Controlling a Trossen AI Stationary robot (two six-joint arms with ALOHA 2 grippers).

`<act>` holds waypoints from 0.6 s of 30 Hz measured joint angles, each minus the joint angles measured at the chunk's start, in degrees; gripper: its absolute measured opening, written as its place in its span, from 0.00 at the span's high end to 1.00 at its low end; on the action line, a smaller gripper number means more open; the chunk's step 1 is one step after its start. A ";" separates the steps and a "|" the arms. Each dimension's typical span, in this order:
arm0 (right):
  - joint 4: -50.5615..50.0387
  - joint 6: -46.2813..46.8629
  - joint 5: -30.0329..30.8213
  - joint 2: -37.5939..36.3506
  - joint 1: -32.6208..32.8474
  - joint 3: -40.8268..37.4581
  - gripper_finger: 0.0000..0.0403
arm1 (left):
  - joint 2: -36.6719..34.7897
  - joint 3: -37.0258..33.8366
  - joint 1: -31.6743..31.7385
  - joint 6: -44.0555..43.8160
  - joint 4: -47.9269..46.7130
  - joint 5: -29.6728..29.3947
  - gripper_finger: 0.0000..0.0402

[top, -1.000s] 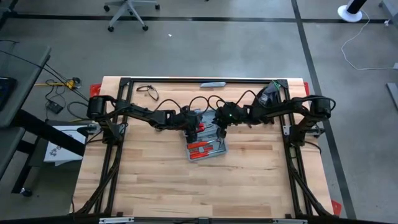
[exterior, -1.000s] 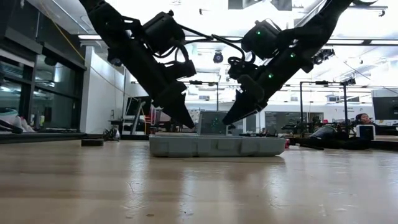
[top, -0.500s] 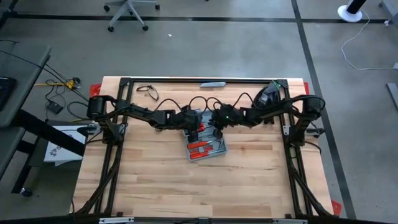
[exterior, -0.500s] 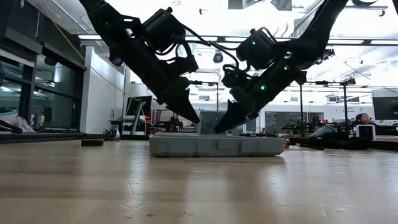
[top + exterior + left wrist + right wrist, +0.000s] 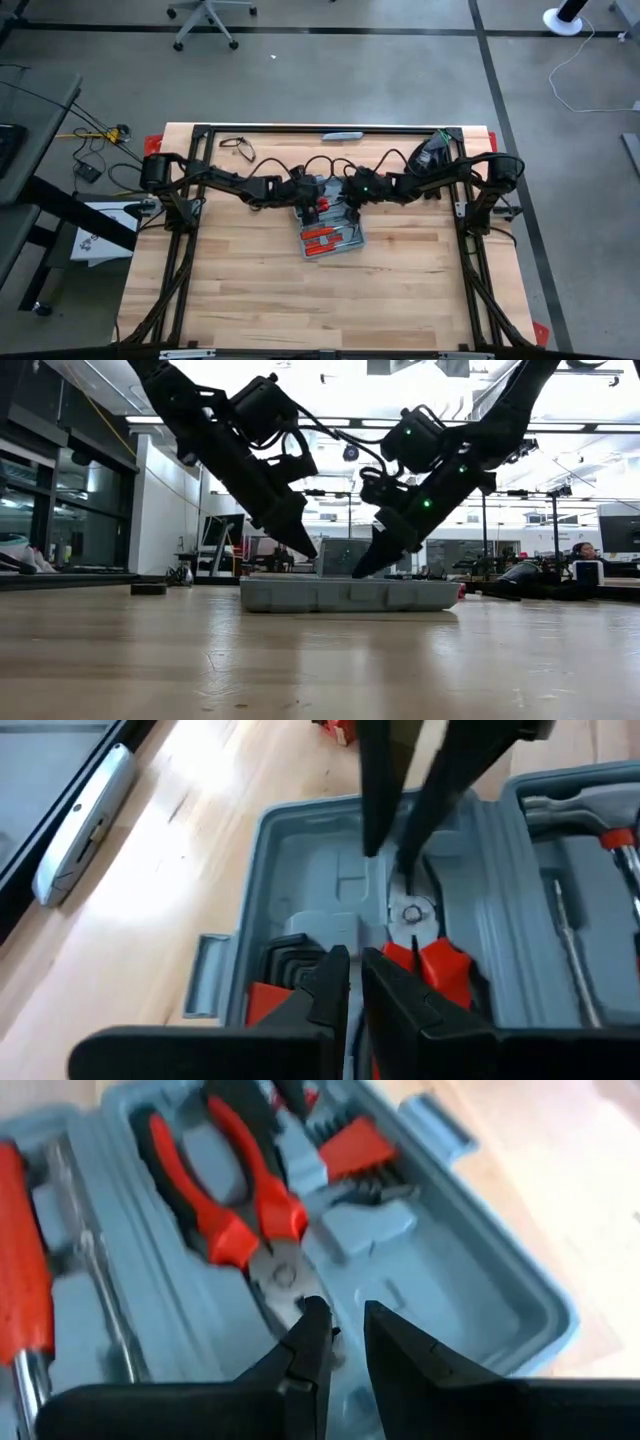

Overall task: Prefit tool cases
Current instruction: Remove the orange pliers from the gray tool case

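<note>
Both grippers are poised over the open tool case point(image 5: 331, 225) near the table's point(image 5: 250, 300) middle. Left gripper point(image 5: 354, 963) is seen with fingers nearly closed and nothing between them, above the red-handled pliers point(image 5: 235, 1205) already seated in the moulded tray. Right gripper point(image 5: 340, 1325) shows a narrow empty gap, tips just at the pliers' nose. Compared with a second ago, the right arm is found lowered toward the case (both now crowd one slot), which suggests the pliers are being pressed home
</note>
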 joint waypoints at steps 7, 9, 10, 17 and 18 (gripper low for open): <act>-2.39 -1.00 -0.09 -0.11 0.02 0.04 0.86 | 0.00 0.00 1.57 -0.43 0.00 0.69 0.93; -2.25 -1.02 -0.10 -0.11 0.02 0.04 0.86 | 0.00 0.00 1.87 -0.44 0.00 0.80 0.93; -2.15 -1.03 -0.09 -0.11 0.02 0.04 0.86 | 0.00 0.00 1.97 -0.45 0.00 0.85 0.93; -1.99 -1.48 -0.18 -0.11 -0.21 0.04 0.86 | 0.00 0.00 1.89 -0.77 -0.34 0.85 0.93; -1.98 -1.48 -0.37 -0.11 -0.27 0.04 0.86 | 0.00 0.00 1.81 -1.27 -0.59 0.85 0.93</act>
